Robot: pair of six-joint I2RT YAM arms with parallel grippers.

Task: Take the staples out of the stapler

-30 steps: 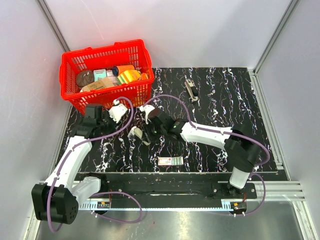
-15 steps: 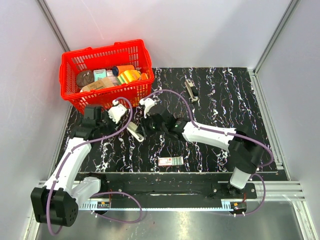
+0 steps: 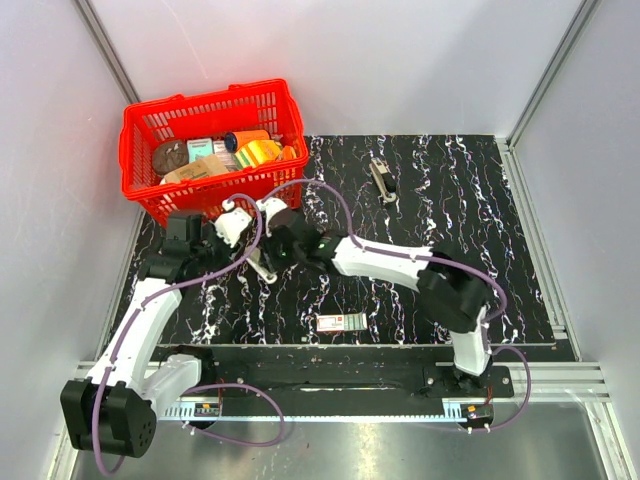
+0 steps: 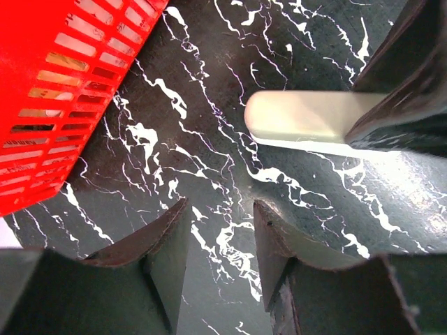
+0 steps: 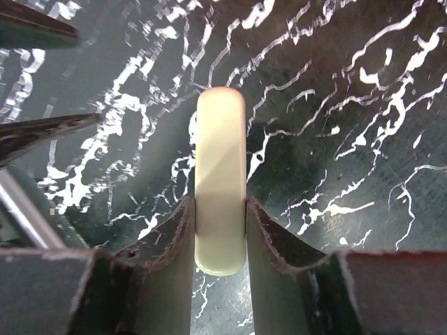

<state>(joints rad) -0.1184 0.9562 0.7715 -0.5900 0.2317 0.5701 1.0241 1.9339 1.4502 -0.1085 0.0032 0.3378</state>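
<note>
Right fingers [image 5: 171, 241] are clamping the stapler [image 5: 221, 160] at one end; it's lying crosswise just ahead of the wide-open left fingers [image 4: 160, 244].

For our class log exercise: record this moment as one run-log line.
right gripper: shut on stapler | left gripper: open, empty, near stapler

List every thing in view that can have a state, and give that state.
stapler: clamped between the right gripper's fingers, beige top facing the wrist camera.
right gripper: shut on the stapler.
left gripper: open, empty, near the stapler's free end.
red basket: upright, holding several items.
white box: lying flat, untouched.
dark tool: lying apart, untouched.
</note>
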